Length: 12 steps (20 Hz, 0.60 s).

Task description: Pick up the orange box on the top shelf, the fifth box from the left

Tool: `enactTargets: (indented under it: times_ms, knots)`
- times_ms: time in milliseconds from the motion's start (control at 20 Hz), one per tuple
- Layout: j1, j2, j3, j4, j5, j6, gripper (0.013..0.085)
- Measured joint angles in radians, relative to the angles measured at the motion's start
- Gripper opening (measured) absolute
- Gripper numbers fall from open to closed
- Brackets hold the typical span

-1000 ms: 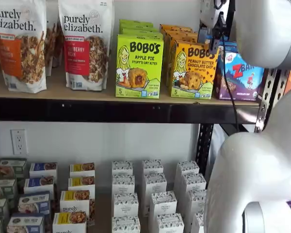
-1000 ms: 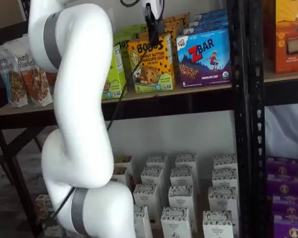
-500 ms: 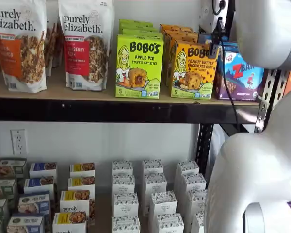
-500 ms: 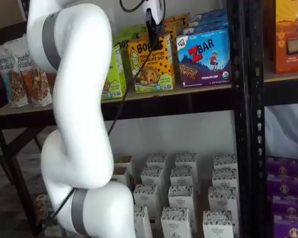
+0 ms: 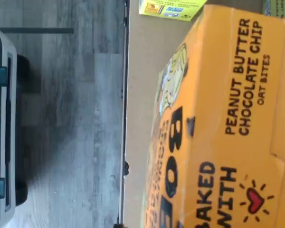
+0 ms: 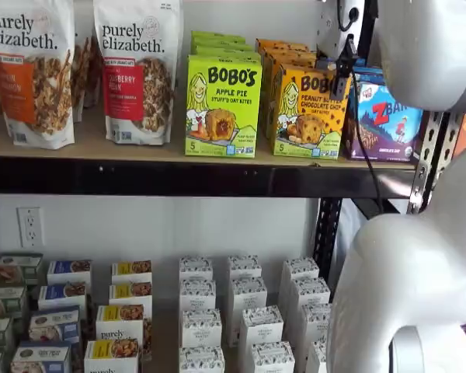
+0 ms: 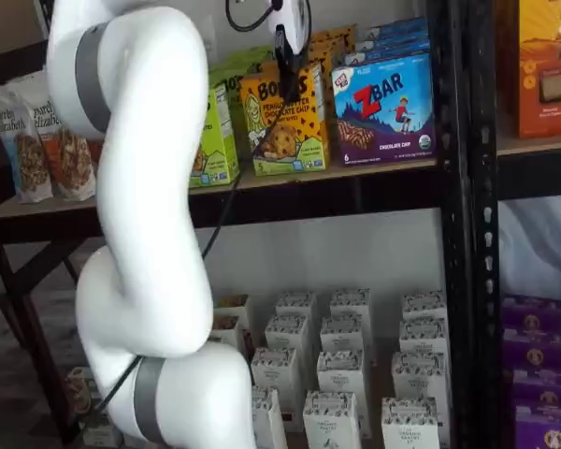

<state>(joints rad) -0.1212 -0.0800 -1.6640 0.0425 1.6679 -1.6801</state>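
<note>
The orange box (image 6: 311, 111), the front "BOBO'S Peanut Butter Chocolate Chip" carton, stands upright at the front edge of the top shelf (image 6: 179, 177), with more cartons of the same kind lined up behind it. In both shelf views it sits between the lime-green Apple Pie carton (image 6: 223, 106) and the blue-purple ZBar box (image 7: 385, 109). It appears square on the board, not tilted or lifted.

The gripper (image 7: 287, 51) is at the box's upper edge, one black finger showing in front of the printed face. In a shelf view the same finger (image 6: 344, 66) overlaps the carton's top right corner. Only one finger is visible, side-on, so whether the fingers are apart or closing on the carton cannot be told. The wrist view shows the carton's top panel (image 5: 218, 128) at close range, which fits a gripper directly over it.

Judgement: whether approach is complete or still under way is unclear; the grasp is at most beginning; lift and withdrawal remain.

Hidden or unclear: the second finger, any contact with the carton, and the rear cartons' number. The arm (image 7: 145, 215) covers part of the shelf.
</note>
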Motion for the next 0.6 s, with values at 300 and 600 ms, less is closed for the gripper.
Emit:
enactTargets:
  times_ms: [300,600]
  knots:
    - [-0.007,-0.013,0.027,0.013,-0.030,-0.005,0.0690]
    - [-0.013,-0.012,0.027,0.019,-0.027,-0.010,0.0570]
